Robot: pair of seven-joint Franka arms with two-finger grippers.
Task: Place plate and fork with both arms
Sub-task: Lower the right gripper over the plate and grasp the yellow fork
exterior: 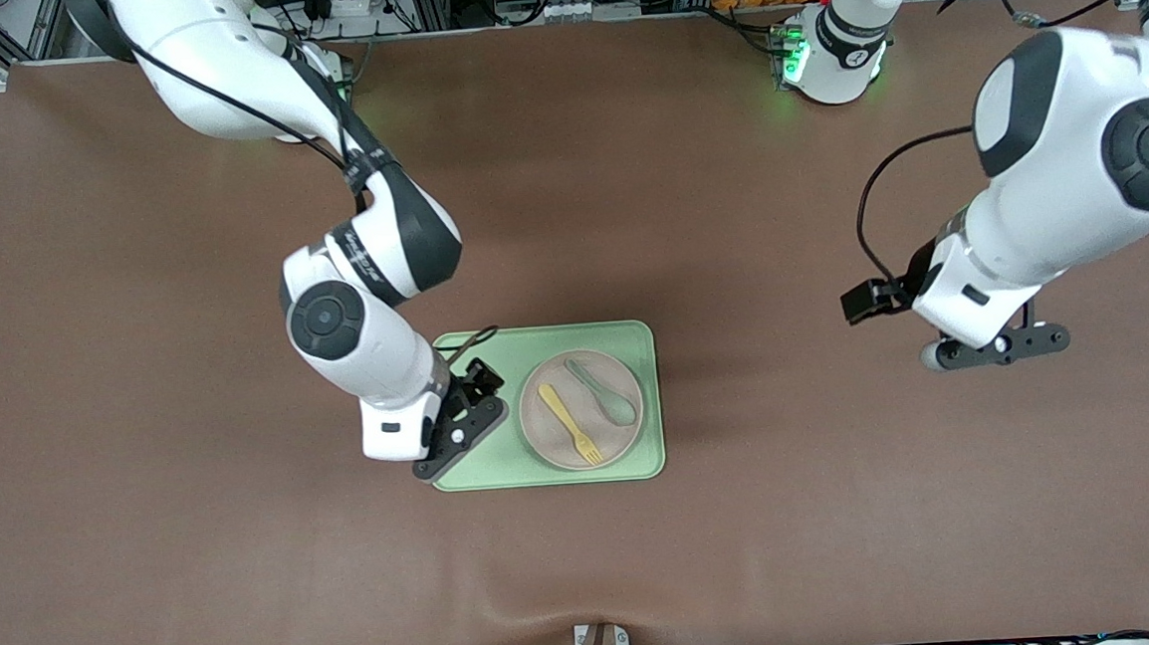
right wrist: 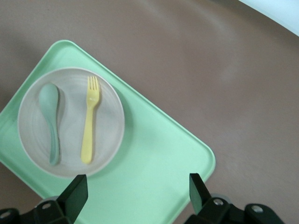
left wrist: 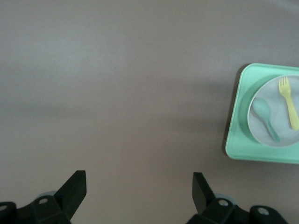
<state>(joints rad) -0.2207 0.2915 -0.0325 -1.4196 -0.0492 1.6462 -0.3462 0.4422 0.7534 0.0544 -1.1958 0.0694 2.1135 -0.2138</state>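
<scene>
The off-white plate (exterior: 585, 407) lies on a light green tray (exterior: 546, 339) near the table's middle. On the plate rest the pale yellow fork (exterior: 569, 423) and, beside it, a grey-green spoon (exterior: 604, 392). My right gripper (exterior: 457, 434) hangs open over the tray's end toward the right arm, empty. In the right wrist view the plate (right wrist: 70, 93), the fork (right wrist: 89, 121) and the bare tray (right wrist: 154, 154) show ahead of that gripper (right wrist: 138, 191). My left gripper (exterior: 995, 347) is open and empty over bare table toward the left arm's end; its wrist view shows this gripper (left wrist: 139, 189) apart from the tray (left wrist: 238, 135).
A brown mat (exterior: 199, 545) covers the whole table. The spoon (right wrist: 50, 121) lies parallel to the fork on the plate. The arms' green-lit bases (exterior: 798, 55) stand along the table's edge farthest from the front camera.
</scene>
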